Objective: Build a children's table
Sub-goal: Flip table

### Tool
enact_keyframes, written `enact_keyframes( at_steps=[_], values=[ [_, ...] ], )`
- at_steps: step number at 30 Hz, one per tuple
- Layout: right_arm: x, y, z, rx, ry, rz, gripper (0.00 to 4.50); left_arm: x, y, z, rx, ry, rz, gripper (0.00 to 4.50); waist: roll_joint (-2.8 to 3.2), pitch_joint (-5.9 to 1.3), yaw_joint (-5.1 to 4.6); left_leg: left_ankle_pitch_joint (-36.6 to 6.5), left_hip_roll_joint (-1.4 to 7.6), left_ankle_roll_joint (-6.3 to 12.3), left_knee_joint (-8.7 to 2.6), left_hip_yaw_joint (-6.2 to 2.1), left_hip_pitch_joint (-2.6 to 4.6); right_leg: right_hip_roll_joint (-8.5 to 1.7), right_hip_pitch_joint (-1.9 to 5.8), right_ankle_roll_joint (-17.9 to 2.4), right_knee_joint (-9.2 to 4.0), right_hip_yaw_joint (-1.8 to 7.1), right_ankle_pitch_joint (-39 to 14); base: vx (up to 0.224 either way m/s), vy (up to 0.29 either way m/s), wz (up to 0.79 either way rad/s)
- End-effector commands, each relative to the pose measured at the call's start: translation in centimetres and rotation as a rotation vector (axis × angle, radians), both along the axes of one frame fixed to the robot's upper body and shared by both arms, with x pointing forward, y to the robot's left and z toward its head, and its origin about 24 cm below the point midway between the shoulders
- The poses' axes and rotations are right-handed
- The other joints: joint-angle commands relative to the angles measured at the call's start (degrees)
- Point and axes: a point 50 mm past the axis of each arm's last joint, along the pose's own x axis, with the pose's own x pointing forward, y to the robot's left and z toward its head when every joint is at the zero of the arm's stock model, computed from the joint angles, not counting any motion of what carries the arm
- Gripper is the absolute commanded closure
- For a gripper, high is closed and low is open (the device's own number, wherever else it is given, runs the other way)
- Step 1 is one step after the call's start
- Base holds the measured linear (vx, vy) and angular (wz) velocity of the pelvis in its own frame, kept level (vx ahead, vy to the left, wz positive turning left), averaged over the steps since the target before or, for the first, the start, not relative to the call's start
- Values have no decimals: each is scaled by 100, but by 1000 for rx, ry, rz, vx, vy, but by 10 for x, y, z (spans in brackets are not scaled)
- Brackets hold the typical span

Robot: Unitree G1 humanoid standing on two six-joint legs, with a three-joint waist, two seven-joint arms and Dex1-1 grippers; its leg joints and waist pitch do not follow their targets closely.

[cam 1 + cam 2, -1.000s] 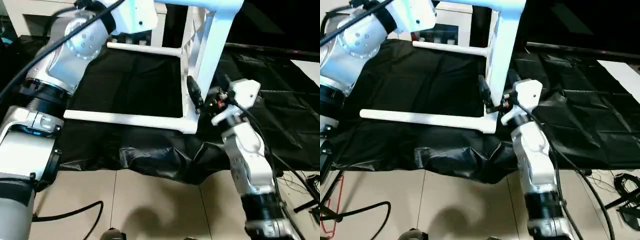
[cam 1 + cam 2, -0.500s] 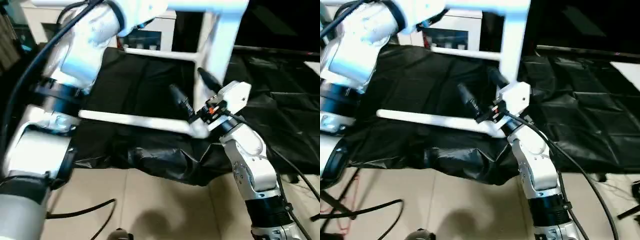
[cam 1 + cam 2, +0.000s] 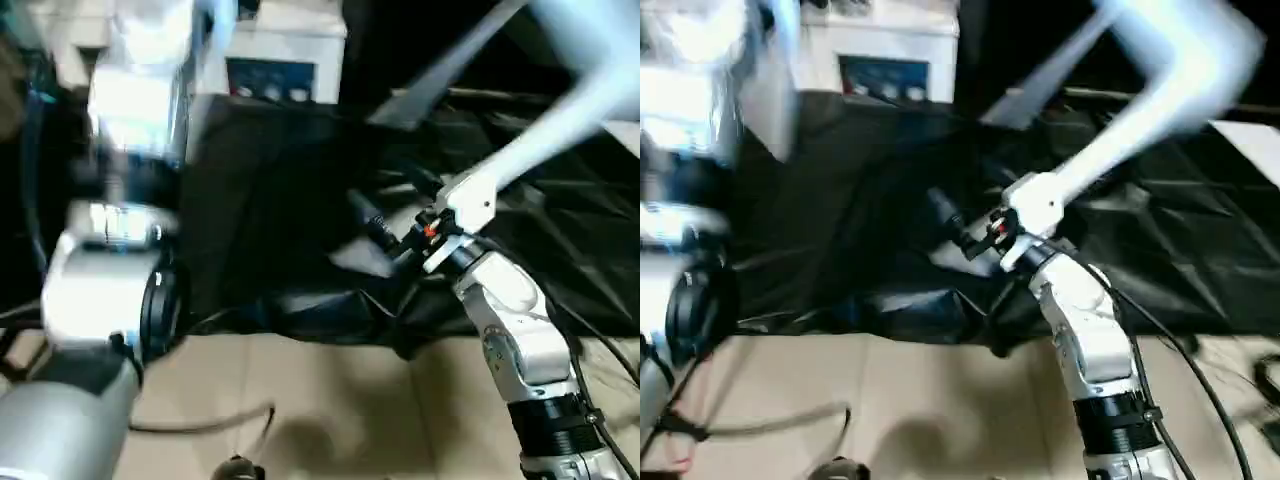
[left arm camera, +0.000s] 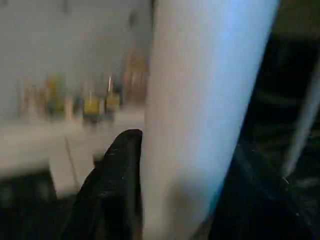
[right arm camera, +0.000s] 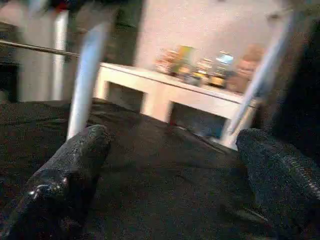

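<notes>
Black-draped work table (image 3: 560, 270) across the head views, tiled floor (image 3: 330, 400) in front, white cabinet (image 3: 895, 45) behind. Over the cloth, blurred and tilted, the children's table (image 3: 1160, 75): a thick white leg (image 3: 560, 125) slanting from upper right down toward the right gripper (image 3: 385, 215), a thinner one (image 3: 440, 80) crossing behind it. Right gripper wide, black fingers (image 3: 948, 215) spread above the cloth near the leg's lower end; contact with the leg not clear. Silver left arm (image 3: 110, 260) raised along the left side, heavily smeared.

Left wrist view: a broad white leg (image 4: 205, 110) between the left gripper (image 4: 185, 200) fingers, one black finger (image 4: 117, 185) against its side, the other dark at its far side; gripped on the leg. Cabinet shelf with small objects (image 4: 95, 102) behind.

Right wrist view: two black fingers (image 5: 70, 170) far apart, bare black cloth (image 5: 165, 175) between them, nothing held. White legs (image 5: 87, 80) standing farther off, cabinet (image 5: 170, 90) beyond.
</notes>
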Motion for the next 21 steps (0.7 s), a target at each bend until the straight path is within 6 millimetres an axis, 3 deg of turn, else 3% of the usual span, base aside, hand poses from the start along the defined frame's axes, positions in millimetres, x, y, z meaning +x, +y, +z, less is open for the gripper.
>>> enact_keyframes(
  at_steps=[1, 3, 5, 9, 11, 15, 21],
  values=[
    [0, -4, 3, 26, -5, -14, 0, -7, -2, 28, -15, -121, 5, 240, 129, -496, -12, -1962, 223, -195, -534, -141, 223, -293, 255, -848, -331, 153, -1314, 0, 0, 0],
    [-1, -5, 4, 33, -7, -18, 0, -9, 3, 17, 11, -110, 44, 253, 102, -481, 0, -2003, 229, -167, -500, -104, 257, -299, 217, -949, -335, 175, -1292, 0, 0, 0],
    [-2, -6, 3, 34, -6, -19, 0, -12, 6, 10, 7, -103, 67, 258, 90, -502, 32, -1778, 232, -107, -456, -70, 285, -295, 199, -1035, -301, 193, -995, 57, -17, 2],
    [-1, -6, 3, 24, -4, -21, 0, -16, 11, -1, 27, -96, 106, 264, 69, -528, 70, -785, 213, 137, -392, -30, 246, -256, 271, -1263, -141, 196, 100, 71, -19, 1],
    [-1, -5, 3, 16, -9, -21, 0, -21, 19, -12, 22, -73, 142, 265, 51, -523, 72, -631, 217, 196, -391, -30, 231, -269, 306, -1306, -123, 193, 185, 0, 0, 0],
    [-1, -5, 7, 15, -43, -25, 0, -27, 29, -19, 39, -64, 182, 265, 50, -495, 21, -946, 225, 133, -419, -20, 256, -264, 295, -1234, -173, 204, -319, 0, 0, 0],
    [-6, -7, 11, 26, -98, -23, 0, -41, 51, -32, 29, -48, 277, 265, 69, -444, -77, -1672, 228, -145, -481, -40, 262, -249, 252, -950, -276, 218, -1176, 0, 0, 0]
  ],
)
